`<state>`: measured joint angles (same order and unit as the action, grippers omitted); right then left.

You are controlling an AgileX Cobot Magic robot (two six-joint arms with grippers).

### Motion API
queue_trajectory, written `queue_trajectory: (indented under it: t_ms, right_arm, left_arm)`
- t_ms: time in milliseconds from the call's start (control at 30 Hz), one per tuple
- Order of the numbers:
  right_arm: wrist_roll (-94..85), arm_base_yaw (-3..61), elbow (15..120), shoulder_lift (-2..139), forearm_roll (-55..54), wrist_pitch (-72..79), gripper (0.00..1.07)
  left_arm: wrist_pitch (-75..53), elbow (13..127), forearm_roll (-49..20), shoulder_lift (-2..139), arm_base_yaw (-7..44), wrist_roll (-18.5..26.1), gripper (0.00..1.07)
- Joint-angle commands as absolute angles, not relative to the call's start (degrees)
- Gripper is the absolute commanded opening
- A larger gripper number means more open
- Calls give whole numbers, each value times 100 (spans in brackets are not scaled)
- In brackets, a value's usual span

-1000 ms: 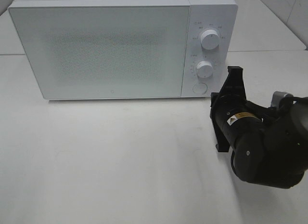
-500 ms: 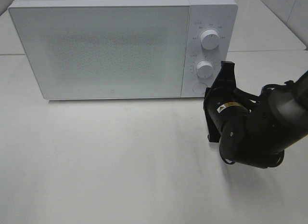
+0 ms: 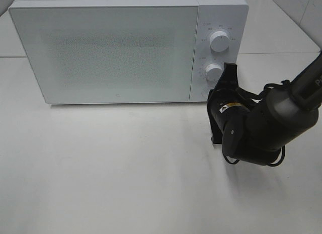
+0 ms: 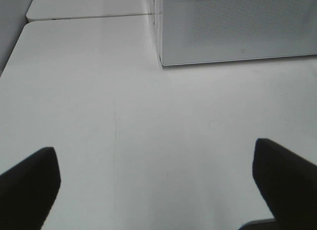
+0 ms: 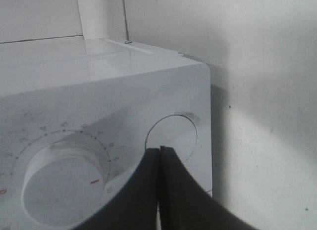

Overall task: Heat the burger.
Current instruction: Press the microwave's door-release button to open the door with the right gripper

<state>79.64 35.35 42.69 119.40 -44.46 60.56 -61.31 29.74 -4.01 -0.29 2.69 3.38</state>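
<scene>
White tabletop (image 3: pixel 126 168) bears a microwave (image 3: pixel 110 48); right gripper (image 5: pixel 159 151) pinched together, left gripper (image 4: pixel 156 161) spread wide, both empty.

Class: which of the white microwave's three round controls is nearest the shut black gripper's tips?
The flat round push button, lowest on the panel: flush, unlike the raised upper dial and lower dial; the right gripper points at its rim.

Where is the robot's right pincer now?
On the right of the high view, the shut right pincer sits at the microwave's bottom right corner, its tips pointing at the round button by the lower dial.
</scene>
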Motion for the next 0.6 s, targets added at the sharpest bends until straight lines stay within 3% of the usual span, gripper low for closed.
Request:
queue_trajectory:
  t_ms: [33,600]
  right_arm:
    - [7878,3466,4360,11963,-4354,5924,0]
    - [7861,3312,4738,12267,-4286,5953,0]
  left_arm:
    - [-6119,2956,-447,-120,258,355,98]
    - [-6119,2956,-447,-120,258,355,98]
